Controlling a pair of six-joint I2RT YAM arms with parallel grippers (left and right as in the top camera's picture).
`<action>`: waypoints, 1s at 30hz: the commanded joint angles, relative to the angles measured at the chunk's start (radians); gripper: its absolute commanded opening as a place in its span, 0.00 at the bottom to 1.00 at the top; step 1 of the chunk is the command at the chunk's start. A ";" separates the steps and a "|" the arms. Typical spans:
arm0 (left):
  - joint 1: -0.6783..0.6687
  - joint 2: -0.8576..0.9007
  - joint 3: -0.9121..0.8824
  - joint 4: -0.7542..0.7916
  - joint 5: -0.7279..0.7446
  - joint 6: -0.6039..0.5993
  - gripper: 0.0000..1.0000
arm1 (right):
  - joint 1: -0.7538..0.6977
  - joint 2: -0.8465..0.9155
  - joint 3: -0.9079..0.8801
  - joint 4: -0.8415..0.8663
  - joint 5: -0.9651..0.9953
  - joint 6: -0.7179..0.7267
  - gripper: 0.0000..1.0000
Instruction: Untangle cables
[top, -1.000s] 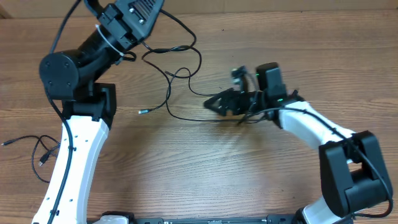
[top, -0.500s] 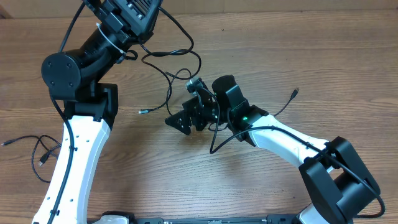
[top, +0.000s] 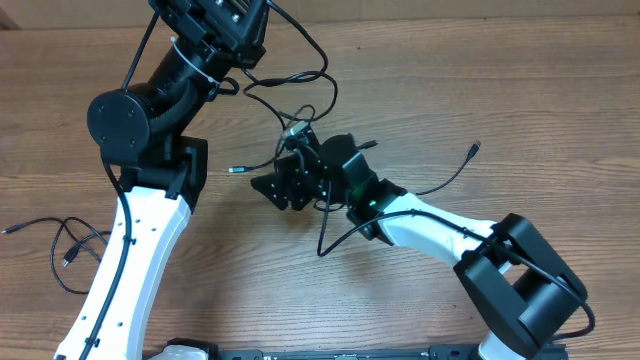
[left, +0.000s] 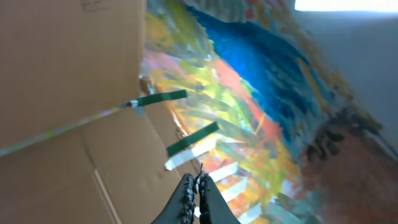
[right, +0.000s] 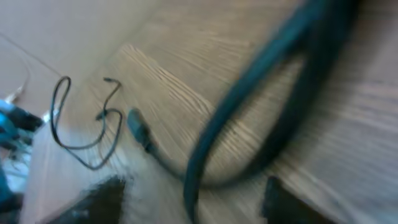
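left gripper (left: 198, 186): fingers clenched, you held it high, likely to tension the cables (top: 300, 105) | right gripper (top: 272, 190): fingers apart, low over tangle, probably seeking a strand | cables: knotted at centre of worktop (top: 520, 90)

1. Left arm (top: 130, 250), lower left of the overhead frame: long white link, black joint housings, round black cap (top: 118, 125) at the elbow.
2. Thin black wire (top: 112, 235) along that white link; pale tie (top: 185, 63) around the black upper section.
3. Right arm (top: 430, 232), lower right: white link, blocky black joints, small green light (top: 372, 198) on the black wrist.
4. Left gripper (left: 198, 190): black, with ridged fingertips.
5. Right gripper (right: 189, 199): blurred black fingers (right: 99, 199) at the bottom of its wrist view.
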 joint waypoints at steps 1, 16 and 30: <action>-0.013 -0.010 0.010 0.043 -0.055 -0.028 0.04 | 0.017 0.037 0.008 0.006 0.075 0.005 0.30; 0.262 -0.010 0.010 -0.301 -0.146 0.348 0.04 | -0.092 0.028 0.008 -0.665 -0.089 0.104 0.04; 0.381 -0.010 0.010 -0.798 -0.253 0.591 0.04 | -0.389 0.028 0.008 -0.895 0.105 0.165 0.04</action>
